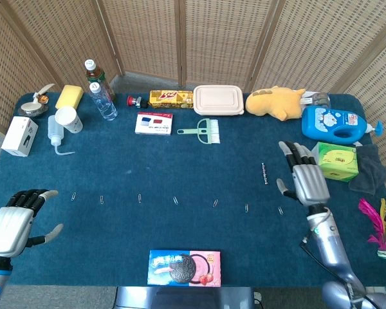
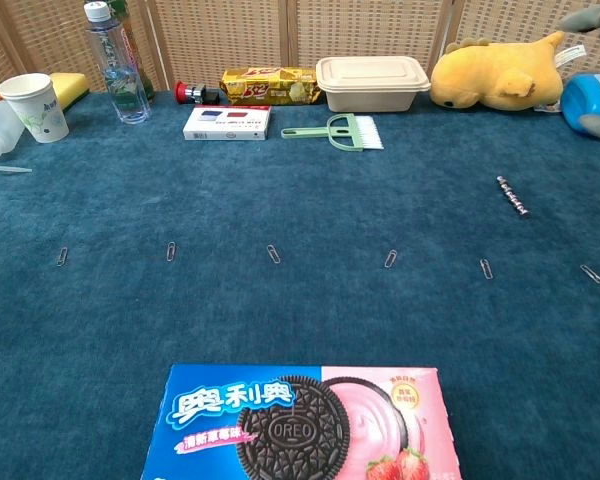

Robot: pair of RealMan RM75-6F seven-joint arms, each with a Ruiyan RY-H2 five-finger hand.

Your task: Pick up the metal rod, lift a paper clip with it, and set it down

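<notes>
Judging from the layout, nothing of the task is done yet: the metal rod (image 1: 264, 174) lies untouched on the blue tabletop (image 1: 180, 154), just far of the row of paper clips (image 1: 246, 208). Hovering just right of the rod, the right hand (image 1: 304, 180) is empty, fingers spread. At the near left edge, the left hand (image 1: 14, 222) is likewise spread and empty. Grasping, lifting a clip and setting down all remain. Chest view shows only blurred dark fingertips (image 2: 592, 20) at its top right corner.
</notes>
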